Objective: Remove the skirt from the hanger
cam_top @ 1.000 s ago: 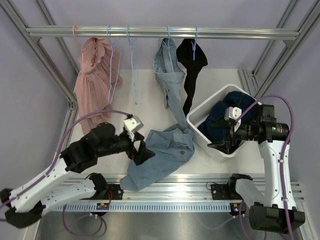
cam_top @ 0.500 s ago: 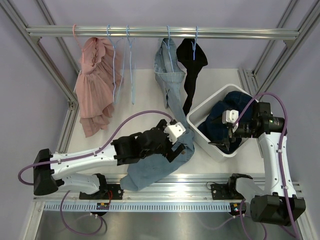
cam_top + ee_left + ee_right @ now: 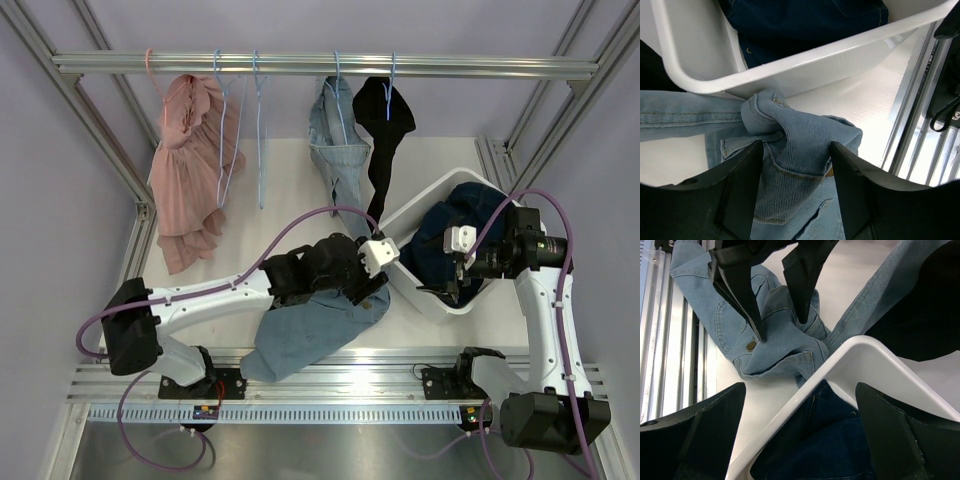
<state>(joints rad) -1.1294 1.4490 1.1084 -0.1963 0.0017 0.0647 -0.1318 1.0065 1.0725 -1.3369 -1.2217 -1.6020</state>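
Note:
The light blue denim skirt (image 3: 310, 335) hangs by its upper part from a blue hanger (image 3: 337, 85) on the rail and trails down onto the table. My left gripper (image 3: 372, 288) is low over it, right beside the white bin (image 3: 400, 215). In the left wrist view my left gripper (image 3: 794, 147) has its jaws closing around a bunched fold of the skirt (image 3: 790, 135). The right wrist view shows the closing jaws from the side. My right gripper (image 3: 800, 385) stands open over the bin's rim (image 3: 850, 347), holding nothing.
Dark blue denim (image 3: 470, 205) fills the bin. On the rail (image 3: 320, 65) hang a pink garment (image 3: 190, 160), two empty blue hangers (image 3: 262, 130) and a black garment (image 3: 385, 130). Slanted frame posts flank the table. Aluminium rails (image 3: 340, 385) run along the near edge.
My left arm swept right across the table to the skirt's fold beside the bin, and its jaws narrowed round the fold. The right arm barely moved.

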